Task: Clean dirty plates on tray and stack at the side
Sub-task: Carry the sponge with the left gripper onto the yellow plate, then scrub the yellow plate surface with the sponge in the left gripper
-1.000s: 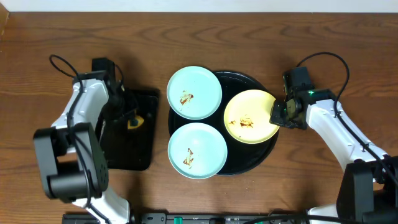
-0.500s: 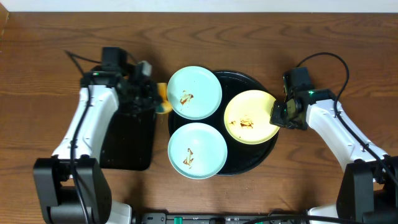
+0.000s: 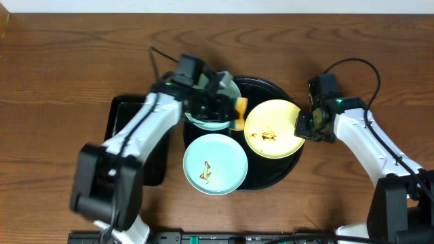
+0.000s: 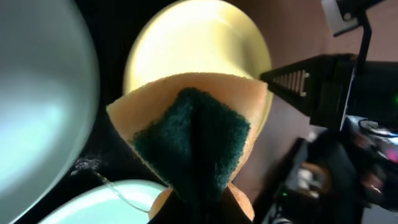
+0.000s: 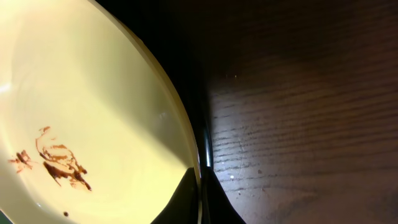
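Three plates lie on the round tray at the middle of the surface: the yellow plate on the side toward the right edge, the far blue plate on the far-left part, and the near blue plate on the side toward the near edge, overhanging the rim. Brown smears show at the centres of the yellow plate and the near blue plate.

The left claw hangs over the far blue plate and hides most of it. It is clamped on a folded sponge, orange with a dark green pad, just beside the yellow plate's left rim.

The right claw is pinched closed on the yellow plate's right rim.

A rectangular tray lies toward the left edge.
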### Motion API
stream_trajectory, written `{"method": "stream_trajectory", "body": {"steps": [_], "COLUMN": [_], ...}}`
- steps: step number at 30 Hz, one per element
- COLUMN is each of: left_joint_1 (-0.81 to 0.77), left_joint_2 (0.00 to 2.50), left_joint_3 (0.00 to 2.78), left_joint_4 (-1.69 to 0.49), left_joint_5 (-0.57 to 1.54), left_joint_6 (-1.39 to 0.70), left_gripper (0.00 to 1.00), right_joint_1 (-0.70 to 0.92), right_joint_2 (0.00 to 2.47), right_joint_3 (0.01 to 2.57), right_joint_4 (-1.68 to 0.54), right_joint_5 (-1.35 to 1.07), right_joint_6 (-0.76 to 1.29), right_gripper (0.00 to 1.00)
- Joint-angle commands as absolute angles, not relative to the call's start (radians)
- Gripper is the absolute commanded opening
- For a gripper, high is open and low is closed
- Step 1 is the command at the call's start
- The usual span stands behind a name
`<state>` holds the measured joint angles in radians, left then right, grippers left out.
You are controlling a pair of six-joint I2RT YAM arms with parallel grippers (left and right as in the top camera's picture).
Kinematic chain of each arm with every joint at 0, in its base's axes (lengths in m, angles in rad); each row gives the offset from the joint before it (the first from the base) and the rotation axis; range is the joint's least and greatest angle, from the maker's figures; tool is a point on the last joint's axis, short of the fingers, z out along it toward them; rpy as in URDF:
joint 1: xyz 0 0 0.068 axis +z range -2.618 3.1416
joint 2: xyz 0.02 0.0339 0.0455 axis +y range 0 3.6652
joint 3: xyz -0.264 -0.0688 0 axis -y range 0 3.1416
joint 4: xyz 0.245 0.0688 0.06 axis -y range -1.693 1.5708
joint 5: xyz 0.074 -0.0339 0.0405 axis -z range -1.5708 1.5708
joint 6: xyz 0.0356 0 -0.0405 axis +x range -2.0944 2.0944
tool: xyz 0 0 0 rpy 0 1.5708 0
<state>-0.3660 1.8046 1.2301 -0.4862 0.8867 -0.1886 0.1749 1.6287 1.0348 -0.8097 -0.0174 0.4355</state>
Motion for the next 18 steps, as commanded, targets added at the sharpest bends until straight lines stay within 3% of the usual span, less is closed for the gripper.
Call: {"method": "stream_trajectory", "body": {"steps": [1,18], "left_joint_1": [-0.400,-0.664], "left_joint_2": [1.876,2.035], "left_joint_3": [1.250,1.250], "left_joint_4": [-0.416,-0.117], "left_joint_5": [1.046,1.177], "left_joint_6": [-0.247,-0.408], "left_gripper": [0.07,0.08], "right_joint_1": [0.177,0.177], "right_joint_2": [1.623,1.623], "right_joint_3": [1.051,1.051], "right_joint_4": [-0.815,-0.831], "right_joint_5": [-0.027,-0.029], "right_joint_6": [0.417,0.410], "right_gripper": [0.01,0.01]}}
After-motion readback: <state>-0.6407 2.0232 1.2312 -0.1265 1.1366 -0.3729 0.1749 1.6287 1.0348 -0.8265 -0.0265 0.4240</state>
